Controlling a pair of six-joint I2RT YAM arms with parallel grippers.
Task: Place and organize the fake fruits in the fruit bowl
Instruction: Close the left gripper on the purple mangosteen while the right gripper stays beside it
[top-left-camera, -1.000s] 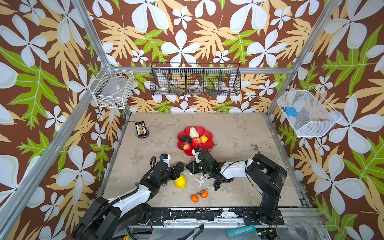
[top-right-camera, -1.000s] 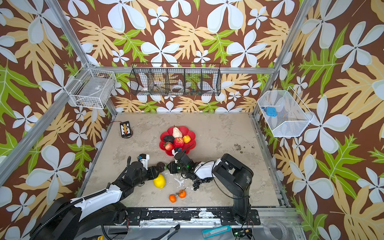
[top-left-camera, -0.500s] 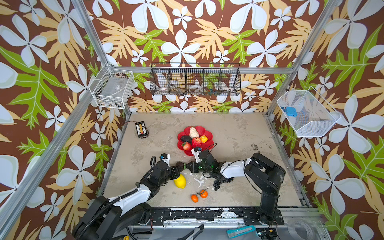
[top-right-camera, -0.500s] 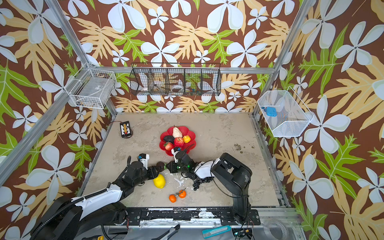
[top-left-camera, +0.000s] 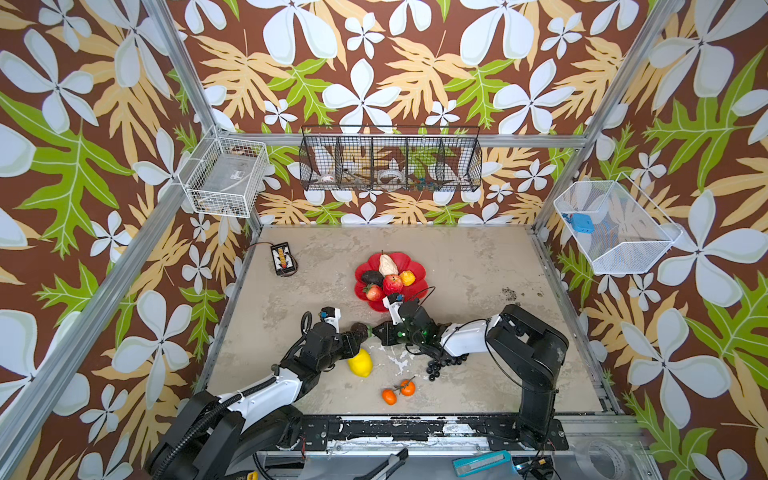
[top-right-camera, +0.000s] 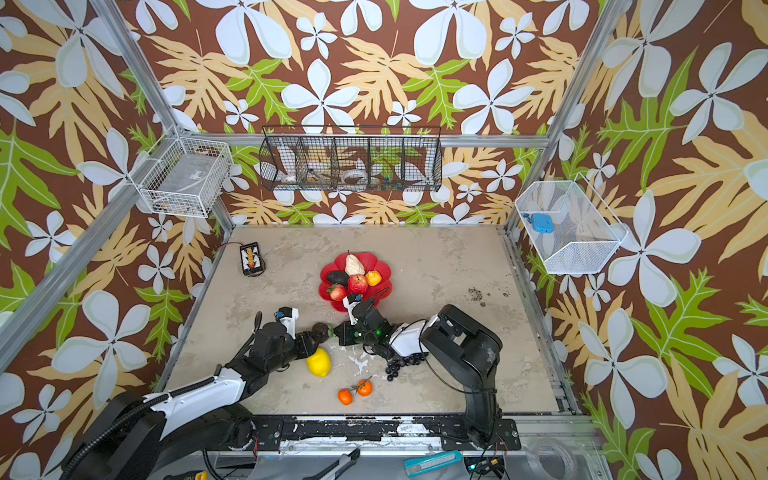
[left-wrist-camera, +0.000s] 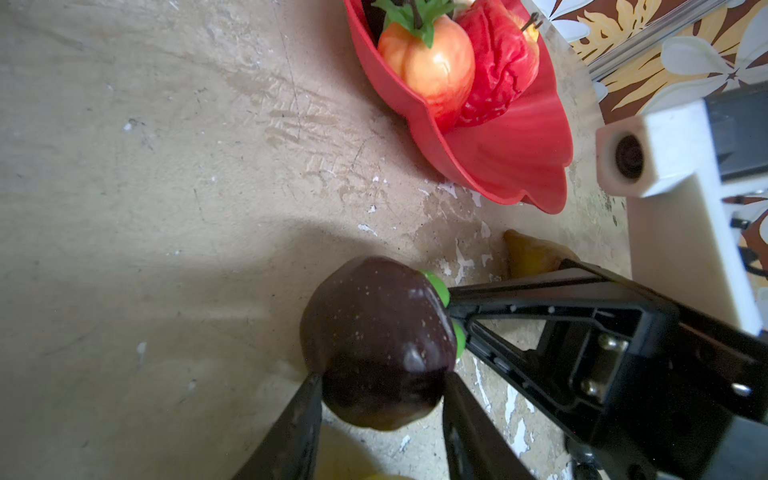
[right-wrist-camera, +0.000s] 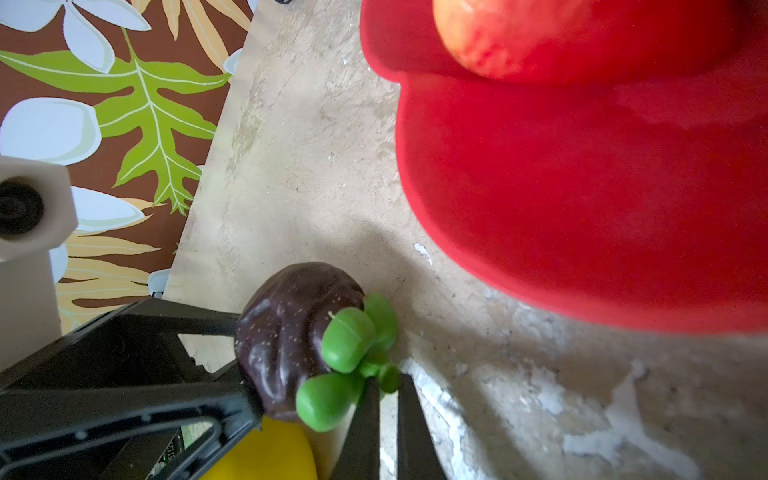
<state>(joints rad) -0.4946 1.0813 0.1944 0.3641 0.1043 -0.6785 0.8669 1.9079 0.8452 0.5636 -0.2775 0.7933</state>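
Jaws of my left gripper clamp the dark fruit just near-left of the fruit bowl, my right gripper pinching its green stem shut: I should release left slowly, confirming the stem holds.

No lettering, brand or number can be read anywhere in the workcell. A small label in the white wire basket and the striped face of a small black box on the counter are too small to make out.
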